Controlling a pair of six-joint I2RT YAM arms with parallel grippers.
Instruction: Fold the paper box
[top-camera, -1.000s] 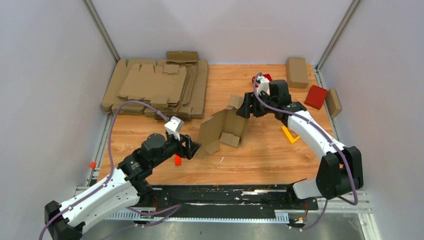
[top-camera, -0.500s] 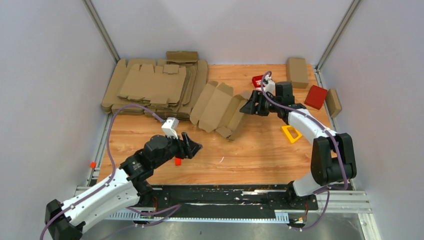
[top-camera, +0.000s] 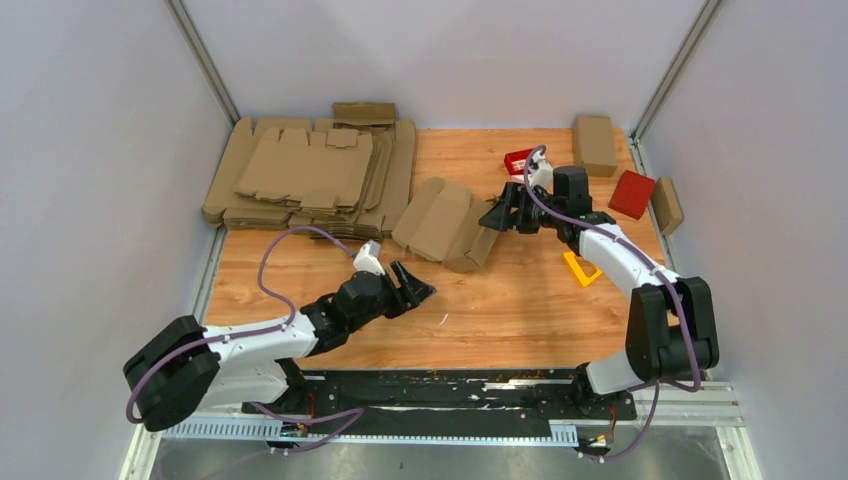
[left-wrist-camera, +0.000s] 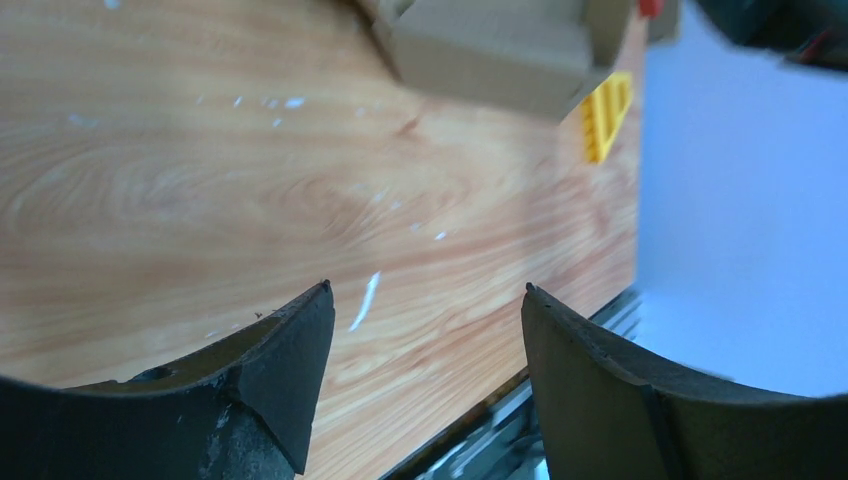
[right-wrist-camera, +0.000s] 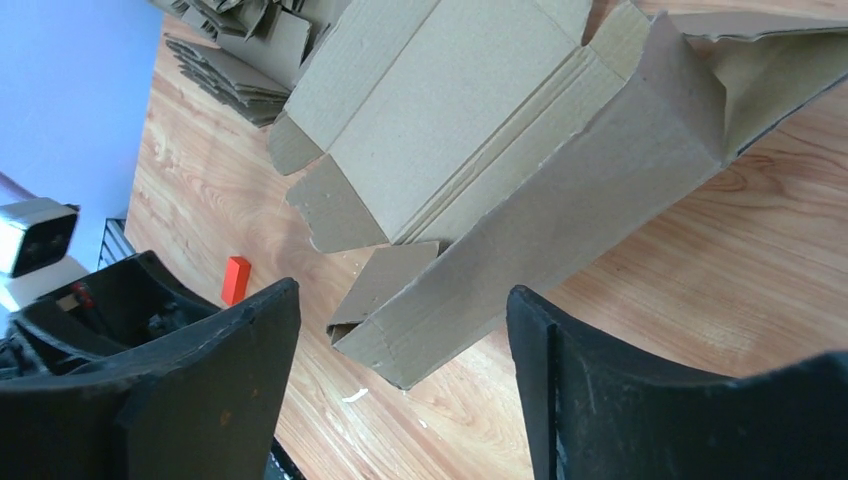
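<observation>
no readable text, labels, or numbers

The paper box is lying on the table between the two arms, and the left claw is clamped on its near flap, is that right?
Not quite. The left claw is open and holds nothing; the paper box lies apart from it, farther back on the table. The left wrist view shows bare wood between its fingers.

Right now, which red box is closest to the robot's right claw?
The small red box lying just behind the right gripper. The bigger red box sits farther off, near the table's right edge.
</observation>
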